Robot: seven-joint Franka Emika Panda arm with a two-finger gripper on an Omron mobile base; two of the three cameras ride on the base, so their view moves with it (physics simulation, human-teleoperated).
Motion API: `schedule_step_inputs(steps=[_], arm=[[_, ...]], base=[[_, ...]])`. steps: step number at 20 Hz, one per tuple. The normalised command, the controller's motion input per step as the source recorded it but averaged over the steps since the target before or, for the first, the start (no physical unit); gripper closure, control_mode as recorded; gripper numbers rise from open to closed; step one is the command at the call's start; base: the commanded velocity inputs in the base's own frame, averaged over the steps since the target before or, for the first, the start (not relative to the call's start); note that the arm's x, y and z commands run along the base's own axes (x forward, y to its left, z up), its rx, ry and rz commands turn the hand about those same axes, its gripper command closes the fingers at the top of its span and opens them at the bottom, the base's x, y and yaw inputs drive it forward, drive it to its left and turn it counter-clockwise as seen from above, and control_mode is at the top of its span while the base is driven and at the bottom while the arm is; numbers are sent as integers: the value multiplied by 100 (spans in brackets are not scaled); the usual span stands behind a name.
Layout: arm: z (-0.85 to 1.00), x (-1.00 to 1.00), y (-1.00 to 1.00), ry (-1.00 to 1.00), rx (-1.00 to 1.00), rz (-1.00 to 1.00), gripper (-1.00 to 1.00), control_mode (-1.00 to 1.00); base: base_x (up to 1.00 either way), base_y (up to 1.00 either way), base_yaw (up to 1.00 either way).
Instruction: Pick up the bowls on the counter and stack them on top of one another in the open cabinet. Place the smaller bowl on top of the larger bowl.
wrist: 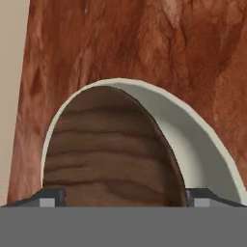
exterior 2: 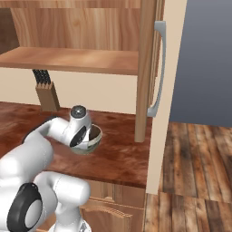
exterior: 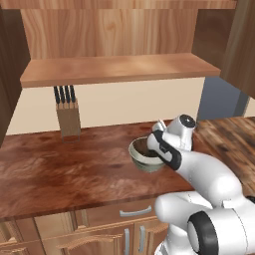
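1. Stood wide open: gripper (wrist: 124, 198), its two dark fingertips (wrist: 48, 198) spread far apart directly above the larger bowl (wrist: 193, 140), one tip towards each side of it, clamped on nothing as far as could be told.
2. Lay nested inside the larger bowl: the smaller bowl (wrist: 106, 149), dark wood grain up. It covered much of the pale inside and sat off-centre, leaving a whitish crescent bare along one side.
3. Rested under the larger bowl: the counter (exterior: 74, 169), so the stack had been built on the worktop and not on the shelf.
4. Hung well above and behind the larger bowl: the open cabinet (exterior: 119, 69), its tan shelf holding no bowl.
5. Stood well off to the left of the larger bowl, against the wall: a knife block (exterior: 68, 117), out of the way of any lift.
6. Judged as the step in hand: letting go of the smaller bowl after nesting it. Stacking order correct, place not yet.
7. Judged as the next need: a grip on the rim of the larger bowl with one finger inside and one outside, then a level lift so the smaller bowl did not slide out, up past the shelf edge and down onto the shelf.
8. Main risk, as a guess: tilting the larger bowl during the lift and tipping out the loose, off-centre wooden one.
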Motion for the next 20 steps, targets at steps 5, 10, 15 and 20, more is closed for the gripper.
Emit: schedule_step_inputs(steps=[5, 10, 15, 20], arm=[[49, -13, -21, 1, 2, 0, -100, -100], [56, -17, -11, 7, 0, 2, -100, -100], [17, -30, -18, 8, 0, 8, -100, -100], [-8, -34, -32, 10, -2, 21, -100, -100]], base=[[0, 0, 0], [0, 0, 0], [0, 0, 0], [0, 0, 0]])
